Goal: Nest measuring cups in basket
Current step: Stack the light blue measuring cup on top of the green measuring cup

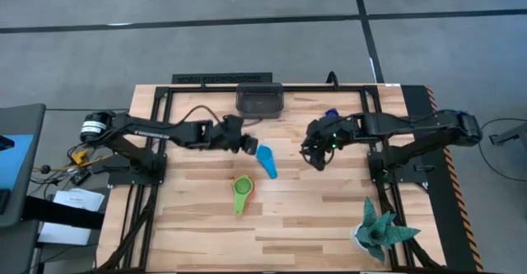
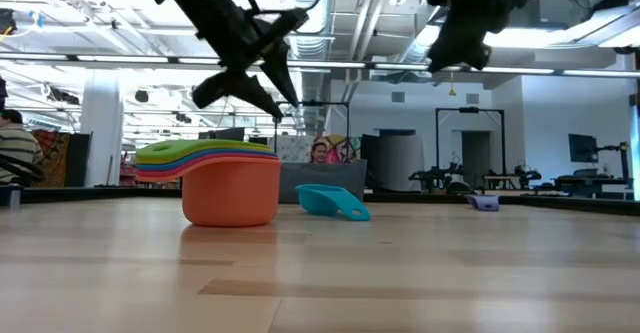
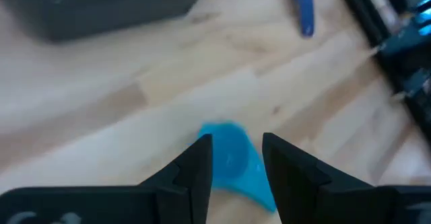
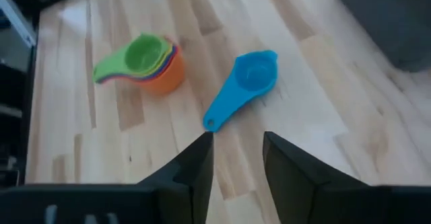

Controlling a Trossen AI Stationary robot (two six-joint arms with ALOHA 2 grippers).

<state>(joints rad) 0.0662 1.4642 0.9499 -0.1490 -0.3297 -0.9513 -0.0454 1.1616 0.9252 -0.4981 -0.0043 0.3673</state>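
Note:
A nested stack of measuring cups (image 1: pixel 242 193) (image 2: pixel 230 178) (image 4: pixel 145 62), green on top and orange outermost, stands on its base mid-table. A light blue cup (image 1: pixel 266 160) (image 2: pixel 333 201) (image 4: pixel 246 86) lies alone just beyond it. A dark blue cup (image 1: pixel 331 113) (image 3: pixel 304 9) lies farther back, partly under my right arm. The dark basket (image 1: pixel 259 99) (image 3: pixel 101 5) stands at the far edge. My left gripper (image 1: pixel 247 145) (image 3: pixel 236 140) hangs open in the air above and left of the light blue cup. My right gripper (image 1: pixel 317 155) (image 4: pixel 238 138) hangs open to its right.
A teal spiky plant-like object (image 1: pixel 380 231) stands at the near right corner. Black frame rails (image 1: pixel 156 183) run along the table's left, right and far sides. Bare wood (image 1: pixel 313 216) lies between the stack and the plant.

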